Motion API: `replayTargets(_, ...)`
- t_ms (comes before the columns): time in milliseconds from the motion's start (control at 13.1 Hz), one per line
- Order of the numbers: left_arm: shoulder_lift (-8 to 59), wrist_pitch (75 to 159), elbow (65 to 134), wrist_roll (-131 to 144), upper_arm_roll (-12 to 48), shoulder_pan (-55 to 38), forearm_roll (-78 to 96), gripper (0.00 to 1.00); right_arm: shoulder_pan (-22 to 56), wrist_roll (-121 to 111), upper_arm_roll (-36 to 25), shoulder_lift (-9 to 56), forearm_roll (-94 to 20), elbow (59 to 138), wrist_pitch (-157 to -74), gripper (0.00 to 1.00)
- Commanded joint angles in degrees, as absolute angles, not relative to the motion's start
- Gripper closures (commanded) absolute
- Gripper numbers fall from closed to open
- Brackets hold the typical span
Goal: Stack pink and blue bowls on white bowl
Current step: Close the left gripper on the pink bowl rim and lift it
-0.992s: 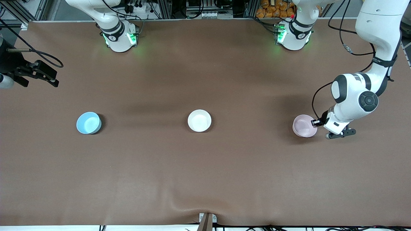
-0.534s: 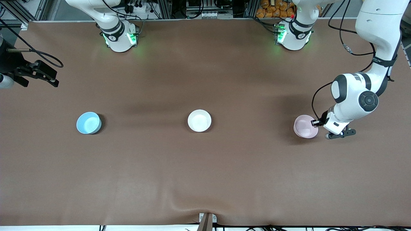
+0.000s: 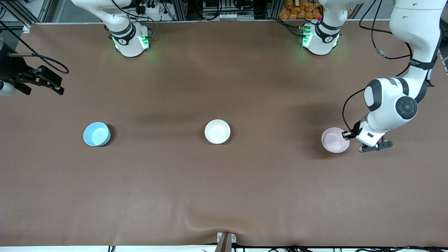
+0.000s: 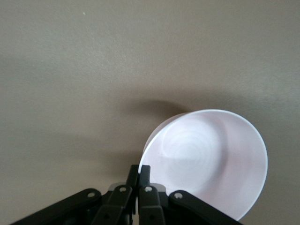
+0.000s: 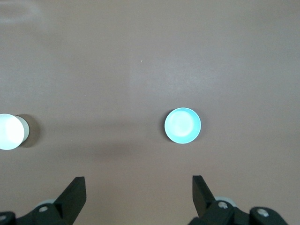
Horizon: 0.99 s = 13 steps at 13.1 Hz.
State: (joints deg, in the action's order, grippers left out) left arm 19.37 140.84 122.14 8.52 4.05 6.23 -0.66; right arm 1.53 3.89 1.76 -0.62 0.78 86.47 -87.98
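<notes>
My left gripper [image 3: 347, 134] is shut on the rim of the pink bowl [image 3: 334, 140] at the left arm's end of the table. In the left wrist view the fingers [image 4: 145, 171] pinch the rim of the pink bowl [image 4: 211, 159], which tilts above its shadow. The white bowl [image 3: 217, 131] sits upright mid-table, and the blue bowl [image 3: 96, 134] stands toward the right arm's end. My right gripper [image 3: 52, 84] hangs open past the blue bowl, near the table's end. Its wrist view shows the right gripper [image 5: 138, 185] empty, high over the blue bowl [image 5: 182, 125] and white bowl [image 5: 9, 131].
The brown table cover has a wrinkle [image 3: 196, 224] near the front edge, beside a small bracket [image 3: 225, 239]. Both arm bases [image 3: 129, 42] [image 3: 320, 38] stand along the far edge, with cables trailing from the left arm.
The left gripper finished closing on the pink bowl's rim. The bowl has shifted a little toward the left arm's end and now tilts. The right arm has not moved.
</notes>
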Motion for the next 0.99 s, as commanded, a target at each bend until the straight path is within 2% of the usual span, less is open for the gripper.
replayTargets(0,14.4,136.3,122.3,7.0,5.0,6.4,-0.3,1.00,1.3,3.5,2.0,-0.1,1.2,85.4,-87.5,0.00)
replayTargets(305,10.0,133.2,121.4,7.6,8.1,6.4,0.5,1.00,1.3,3.5,2.0,-0.1,1.2,85.4,-87.5,0.00)
replayTargets(916,10.4,128.1,114.5,12.1,15.5,6.0,9.7,1.00,1.3,3.5,2.0,-0.1,1.2,85.4,-87.5,0.00)
